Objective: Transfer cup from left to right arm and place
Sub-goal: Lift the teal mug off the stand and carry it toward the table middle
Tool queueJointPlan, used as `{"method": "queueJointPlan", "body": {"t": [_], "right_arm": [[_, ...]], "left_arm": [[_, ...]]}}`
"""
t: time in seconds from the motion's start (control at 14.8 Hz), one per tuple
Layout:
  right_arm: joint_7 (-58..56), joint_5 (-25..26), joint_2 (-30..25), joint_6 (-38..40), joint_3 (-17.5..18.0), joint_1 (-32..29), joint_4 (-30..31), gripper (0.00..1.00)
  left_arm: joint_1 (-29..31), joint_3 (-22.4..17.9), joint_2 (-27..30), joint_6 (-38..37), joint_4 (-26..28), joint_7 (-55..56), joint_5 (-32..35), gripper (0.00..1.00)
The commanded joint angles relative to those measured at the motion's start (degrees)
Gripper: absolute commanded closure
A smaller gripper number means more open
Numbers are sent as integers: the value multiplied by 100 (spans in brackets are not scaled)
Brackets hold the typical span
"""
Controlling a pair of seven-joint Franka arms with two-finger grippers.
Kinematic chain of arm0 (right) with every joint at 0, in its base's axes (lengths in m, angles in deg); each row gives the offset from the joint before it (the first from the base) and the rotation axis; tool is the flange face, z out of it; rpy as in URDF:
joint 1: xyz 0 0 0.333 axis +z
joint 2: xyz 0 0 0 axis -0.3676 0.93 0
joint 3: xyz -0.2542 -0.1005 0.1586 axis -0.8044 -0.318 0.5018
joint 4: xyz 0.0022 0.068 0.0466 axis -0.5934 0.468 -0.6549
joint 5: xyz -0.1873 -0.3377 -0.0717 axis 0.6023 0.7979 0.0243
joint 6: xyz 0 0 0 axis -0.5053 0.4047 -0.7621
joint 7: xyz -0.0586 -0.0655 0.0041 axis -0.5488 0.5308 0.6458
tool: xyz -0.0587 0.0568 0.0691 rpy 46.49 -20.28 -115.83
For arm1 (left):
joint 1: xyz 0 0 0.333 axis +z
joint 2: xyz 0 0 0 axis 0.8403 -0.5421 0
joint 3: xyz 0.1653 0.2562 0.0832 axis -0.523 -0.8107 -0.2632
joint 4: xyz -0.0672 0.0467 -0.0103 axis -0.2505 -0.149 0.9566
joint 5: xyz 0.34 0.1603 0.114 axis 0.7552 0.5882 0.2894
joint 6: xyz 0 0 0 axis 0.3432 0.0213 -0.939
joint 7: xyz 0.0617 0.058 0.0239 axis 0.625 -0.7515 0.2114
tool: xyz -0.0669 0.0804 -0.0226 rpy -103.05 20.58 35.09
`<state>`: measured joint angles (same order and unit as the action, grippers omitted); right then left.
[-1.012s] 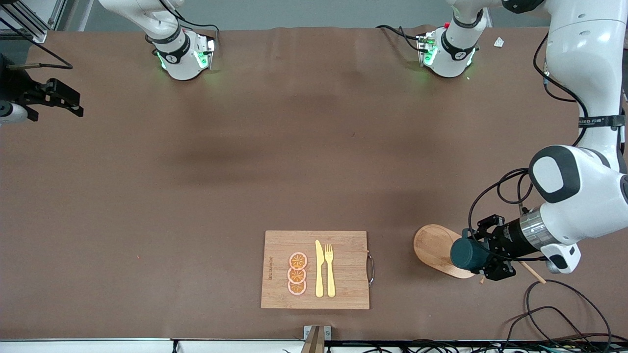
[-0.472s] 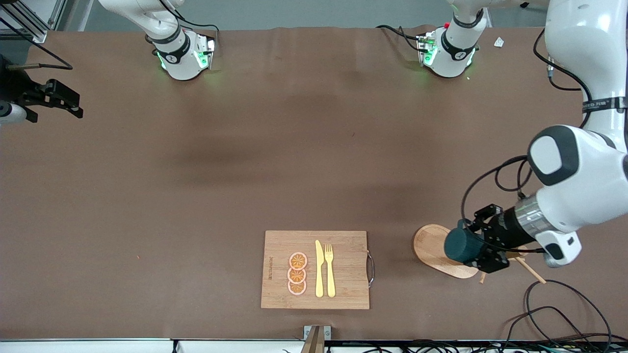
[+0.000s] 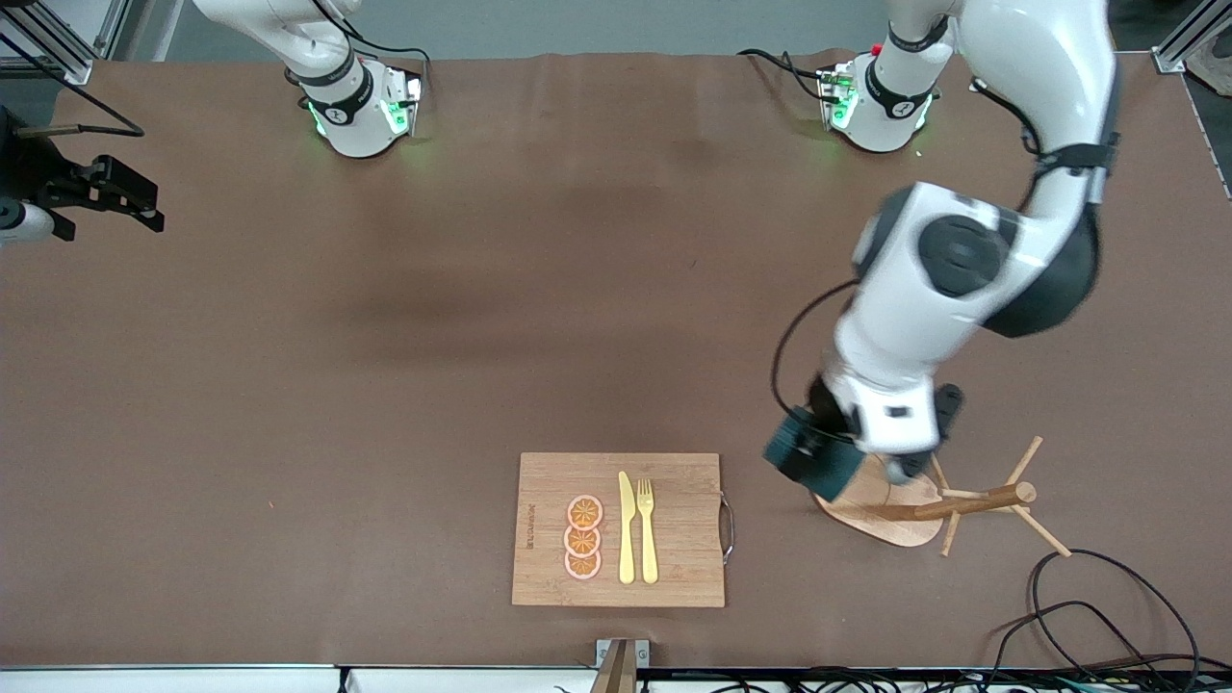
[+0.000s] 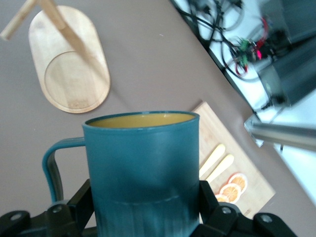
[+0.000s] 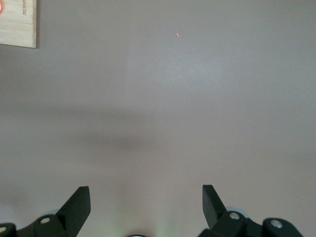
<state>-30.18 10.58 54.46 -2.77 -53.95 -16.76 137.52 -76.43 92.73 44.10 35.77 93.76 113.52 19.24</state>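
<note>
- The left gripper (image 3: 818, 452) is clamped on the small dark teal ribbed mug (image 3: 811, 455), carried in the air over the edge of the wooden peg rack's oval base (image 3: 871, 500), at the left arm's end of the table.
- In the left wrist view, the mug (image 4: 143, 170) sits upright between the black fingers (image 4: 74, 207), its loop handle out to one side and its yellowish-tan inside just visible at the rim.
- The right gripper (image 5: 145, 205) waits with its jaws spread wide and nothing between them, high over bare brown table at the right arm's end, well apart from the mug.
- The handover has not begun; the two grippers are a long way from meeting.
- Risk: the hold appears to sit low on the mug's body, so a fast swing could tilt or slip it in the fingers.
- Risk: the rack's slanting pegs (image 3: 972, 500) stand just beside the left gripper; a low sweep could clip them and knock the rack over.
- Risk: a drop on the way across could land on the bamboo cutting board (image 3: 618, 529) with its yellow knife and fork (image 3: 636, 527) and orange slices (image 3: 583, 537).
</note>
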Motion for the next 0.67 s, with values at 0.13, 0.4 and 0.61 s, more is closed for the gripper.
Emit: {"method": "queueJointPlan", "body": {"t": [0.13, 0.4, 0.61], "right_arm": [[-294, 36, -3, 22, -18, -6, -65, 0], [-294, 45, -3, 39, -18, -6, -65, 0], [-285, 36, -3, 39, -18, 3, -65, 0]], "left_arm": [[-1008, -148, -205, 4, 30, 398, 1400, 23], [-1554, -148, -574, 135, -5, 962, 2537, 23], [-2125, -157, -934, 154, 13, 1242, 3843, 23]]}}
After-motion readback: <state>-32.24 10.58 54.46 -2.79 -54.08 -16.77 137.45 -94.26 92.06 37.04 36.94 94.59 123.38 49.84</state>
